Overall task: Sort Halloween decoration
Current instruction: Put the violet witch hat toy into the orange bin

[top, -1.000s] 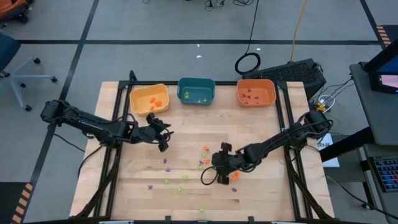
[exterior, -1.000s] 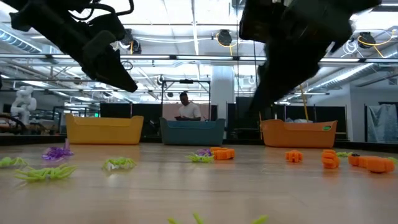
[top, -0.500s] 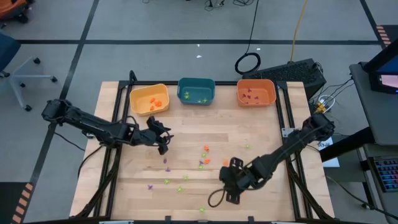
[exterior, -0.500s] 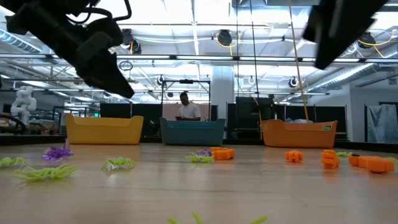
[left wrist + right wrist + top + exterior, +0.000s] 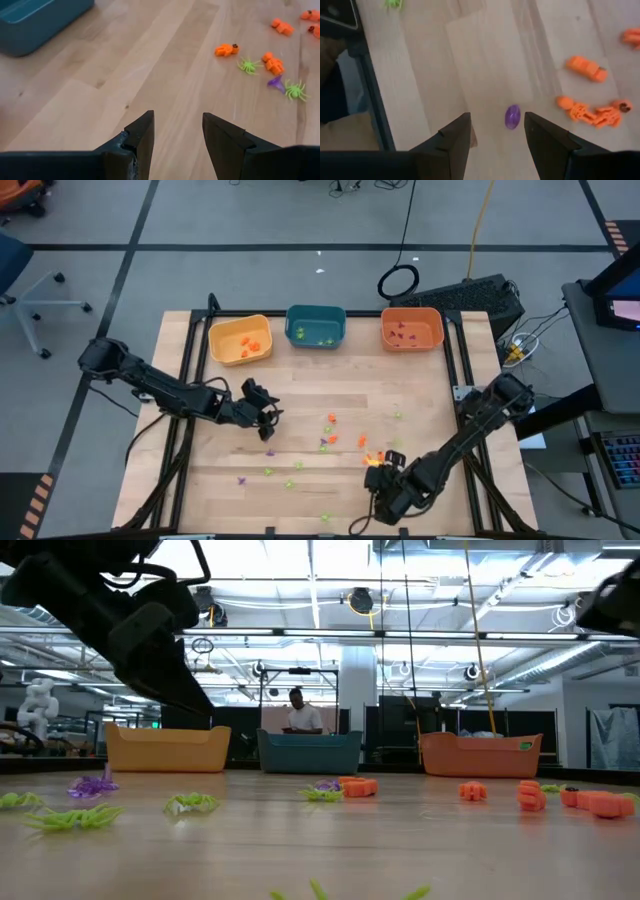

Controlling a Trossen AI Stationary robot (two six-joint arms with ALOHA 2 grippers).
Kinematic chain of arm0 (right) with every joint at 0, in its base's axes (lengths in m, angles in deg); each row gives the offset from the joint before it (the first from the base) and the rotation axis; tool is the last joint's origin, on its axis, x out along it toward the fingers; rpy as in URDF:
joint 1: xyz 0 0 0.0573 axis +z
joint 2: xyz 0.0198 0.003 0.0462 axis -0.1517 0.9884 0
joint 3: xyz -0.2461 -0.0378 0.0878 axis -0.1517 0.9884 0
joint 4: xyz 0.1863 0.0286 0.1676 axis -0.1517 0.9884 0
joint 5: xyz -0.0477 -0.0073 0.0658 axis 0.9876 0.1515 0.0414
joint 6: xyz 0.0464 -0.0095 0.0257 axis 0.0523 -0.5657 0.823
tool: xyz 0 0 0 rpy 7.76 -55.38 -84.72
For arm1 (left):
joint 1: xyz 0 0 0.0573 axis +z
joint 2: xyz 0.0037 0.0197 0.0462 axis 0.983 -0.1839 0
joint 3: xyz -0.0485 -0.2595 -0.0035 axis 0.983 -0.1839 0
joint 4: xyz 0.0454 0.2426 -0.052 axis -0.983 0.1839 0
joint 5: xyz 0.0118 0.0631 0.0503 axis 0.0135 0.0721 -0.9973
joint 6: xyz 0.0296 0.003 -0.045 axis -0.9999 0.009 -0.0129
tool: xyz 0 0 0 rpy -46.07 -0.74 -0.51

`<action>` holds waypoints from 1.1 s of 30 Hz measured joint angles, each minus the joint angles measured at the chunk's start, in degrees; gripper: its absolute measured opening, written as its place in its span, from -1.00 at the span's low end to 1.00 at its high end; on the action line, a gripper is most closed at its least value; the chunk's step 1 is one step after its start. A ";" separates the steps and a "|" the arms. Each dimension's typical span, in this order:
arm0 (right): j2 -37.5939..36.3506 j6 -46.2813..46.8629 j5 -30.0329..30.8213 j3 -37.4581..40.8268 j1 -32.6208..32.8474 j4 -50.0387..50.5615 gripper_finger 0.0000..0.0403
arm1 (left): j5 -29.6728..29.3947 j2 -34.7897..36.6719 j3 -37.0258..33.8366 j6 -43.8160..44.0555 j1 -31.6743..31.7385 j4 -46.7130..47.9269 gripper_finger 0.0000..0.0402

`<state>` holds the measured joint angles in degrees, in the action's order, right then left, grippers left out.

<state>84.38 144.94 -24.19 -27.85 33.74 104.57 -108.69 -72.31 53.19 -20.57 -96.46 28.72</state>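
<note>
We judged the sort partly done: some tiny plastic Halloween trinkets [image 5: 330, 442] lay in the three bins [image 5: 316, 326] at the wooden desk's [image 5: 420, 395] far edge, but many were scattered mid-desk. Our left claw [image 5: 268, 418] and right claw [image 5: 380, 502] were both released and empty.

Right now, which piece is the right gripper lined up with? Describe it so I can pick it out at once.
Start at the wooden table and go to its near edge, where the open right gripper hovers. Just ahead of its fingertips lies a small purple oval trinket. It is alone on bare wood, smooth and rounded, unlike the orange skeleton figures farther off.
</note>
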 joint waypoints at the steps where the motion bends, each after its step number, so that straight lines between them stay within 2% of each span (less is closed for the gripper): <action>1: 0.46 0.36 0.17 0.00 0.50 -0.31 -0.13 | -0.04 -0.26 0.00 0.00 0.00 -0.70 -0.17; 5: 1.22 2.11 0.84 0.00 2.15 -0.40 -0.08 | -0.17 -1.05 0.00 0.02 0.00 -2.15 -0.17; 13: 1.63 2.45 10.49 0.00 4.38 -0.58 -0.06 | -0.22 -1.34 0.02 -0.13 0.00 -5.46 -0.17; 30: 6.29 1.85 10.27 0.04 3.34 0.10 -0.07 | -0.17 -1.32 0.07 -4.98 0.00 -7.52 -0.17; 33: 6.27 0.95 8.24 0.04 2.93 0.07 -0.13 | -0.15 -1.32 0.07 -4.96 0.00 -7.52 -0.17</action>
<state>90.65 145.89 -15.96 -27.80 36.66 104.64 -108.84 -73.63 53.26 -25.53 -96.46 21.20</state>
